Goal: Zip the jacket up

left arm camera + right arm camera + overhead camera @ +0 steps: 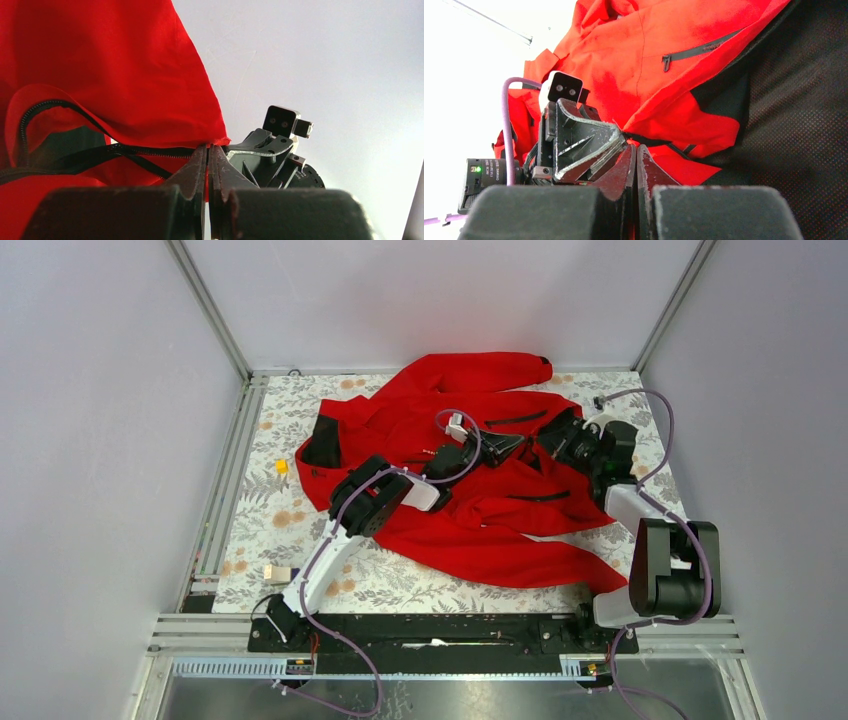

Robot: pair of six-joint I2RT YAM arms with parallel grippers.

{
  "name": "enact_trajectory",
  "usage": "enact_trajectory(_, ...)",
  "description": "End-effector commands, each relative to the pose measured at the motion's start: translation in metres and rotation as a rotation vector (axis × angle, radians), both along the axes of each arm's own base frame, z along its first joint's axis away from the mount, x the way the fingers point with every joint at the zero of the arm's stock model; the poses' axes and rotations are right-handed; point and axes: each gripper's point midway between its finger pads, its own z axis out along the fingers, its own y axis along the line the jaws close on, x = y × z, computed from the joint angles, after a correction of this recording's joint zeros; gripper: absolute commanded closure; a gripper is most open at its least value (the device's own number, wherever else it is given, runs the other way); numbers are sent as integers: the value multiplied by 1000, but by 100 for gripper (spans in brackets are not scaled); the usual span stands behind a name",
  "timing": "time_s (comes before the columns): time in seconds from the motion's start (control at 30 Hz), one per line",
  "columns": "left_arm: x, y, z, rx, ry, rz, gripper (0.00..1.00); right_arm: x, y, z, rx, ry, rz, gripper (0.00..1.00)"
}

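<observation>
Jacket (500,520): matt red cloth, smooth, lightly creased. Lining (804,115): black mesh (fine dotted weave). Fingers (650,172): dark, matt, scuffed, edges worn pale.

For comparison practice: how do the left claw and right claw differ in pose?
The left claw reaches in from the left, the right claw from the right. The left claw's arm lies across the jacket's red front; the right claw's arm bends along its edge. Both are shut on the jacket at the zipper.
</observation>
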Motion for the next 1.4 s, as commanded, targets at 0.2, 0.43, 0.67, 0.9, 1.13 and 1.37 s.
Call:
enact_trajectory(0.2,0,5,15,-61,-16,-3,100,13,4,22,-57,-17,102,94)
enact_trajectory(0.43,1,5,13,-61,-12,-5,100,7,11,16,-82,2,185,83)
enact_trajectory(0.67,3,3,10,-63,2,-9,100,7,16,7,-96,17,236,75)
enact_trajectory(0.9,3,1,8,-67,7,-15,100,5,11,6,-146,26,219,69)
enact_trajectory(1.13,3,1,8,-66,6,-17,100,2,6,-1,-245,55,199,57)
enact_trajectory(1.37,3,0,7,-68,7,-20,100,3,11,-1,-260,38,211,69)
